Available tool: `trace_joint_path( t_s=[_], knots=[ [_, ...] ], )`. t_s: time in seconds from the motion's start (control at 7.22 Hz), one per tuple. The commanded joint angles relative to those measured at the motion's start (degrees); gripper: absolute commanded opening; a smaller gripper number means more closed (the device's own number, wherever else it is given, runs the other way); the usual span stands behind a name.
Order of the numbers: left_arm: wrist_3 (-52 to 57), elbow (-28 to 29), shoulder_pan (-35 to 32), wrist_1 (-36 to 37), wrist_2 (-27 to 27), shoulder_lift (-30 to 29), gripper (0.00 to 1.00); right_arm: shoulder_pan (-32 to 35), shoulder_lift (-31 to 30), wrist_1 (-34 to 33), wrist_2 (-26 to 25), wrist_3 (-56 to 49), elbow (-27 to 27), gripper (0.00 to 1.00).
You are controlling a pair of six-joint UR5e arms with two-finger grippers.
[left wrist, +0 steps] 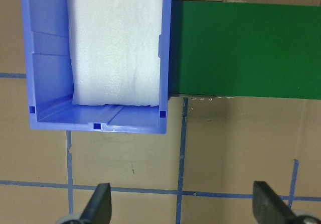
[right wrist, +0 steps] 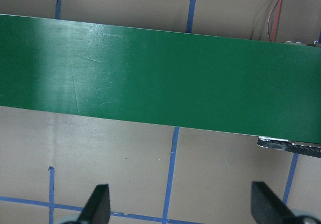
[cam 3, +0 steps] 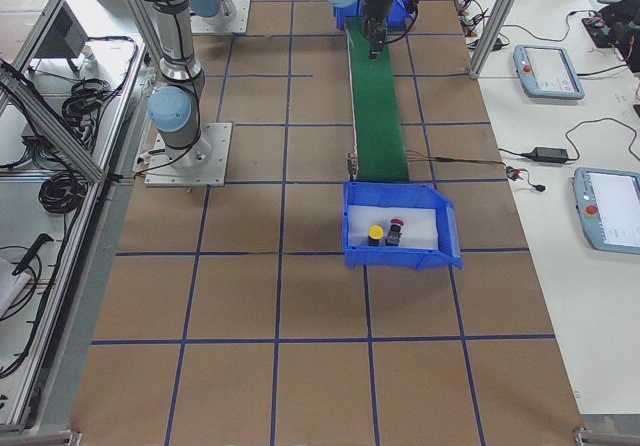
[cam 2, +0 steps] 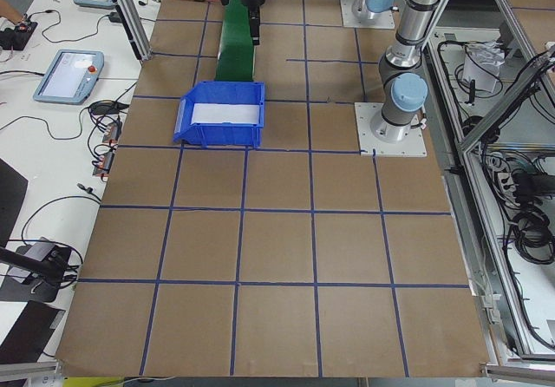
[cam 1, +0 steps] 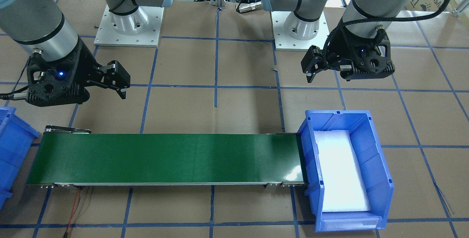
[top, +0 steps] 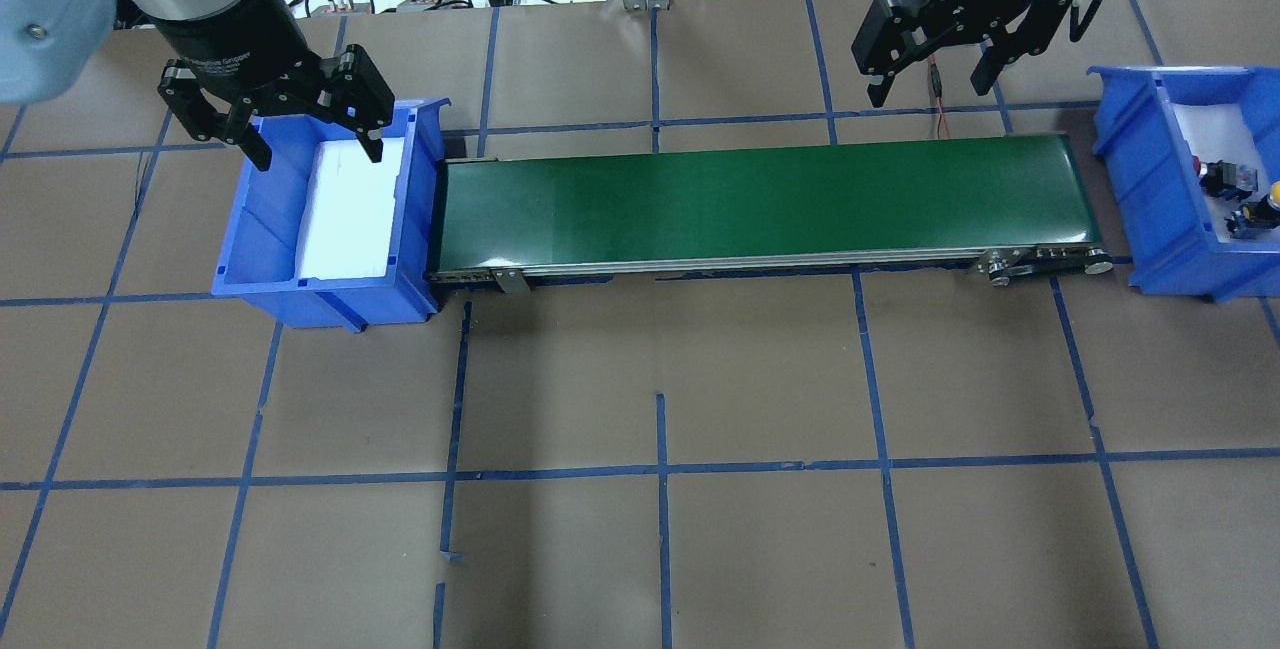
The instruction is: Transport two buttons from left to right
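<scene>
Buttons (cam 3: pixel 376 233): in blue bin (cam 3: pixel 400 259); shown only at overhead's right edge and in right-side view.
Left end effector (top: pixel 318 154): wide, empty.
Right end effector (top: pixel 928 94): wide, empty.

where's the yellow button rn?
Exterior right view: the yellow button sits on white foam in the blue bin at the green conveyor's right end, right next to the red button.

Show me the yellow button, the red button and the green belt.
yellow button (cam 3: pixel 376 232), exterior right view, on its cap.
red button (cam 3: pixel 397 223), exterior right view, on its cap.
green belt (top: pixel 760 209), overhead exterior view, middle of its surface.
</scene>
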Motion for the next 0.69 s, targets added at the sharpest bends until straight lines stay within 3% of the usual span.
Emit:
trace_joint_path(
  t_s=[0.0,0.55],
  knots=[
    [0.03,0.00,0.14,0.02,0.02,-0.12,1.00,-0.05,0.12,-0.04,0.20,-0.17,0.21,1.00],
    [-0.23,0.09,0.05,0.19,-0.07,-0.47,1.00,-0.05,0.12,-0.04,-0.06,0.61,0.04,1.00]
  ],
)
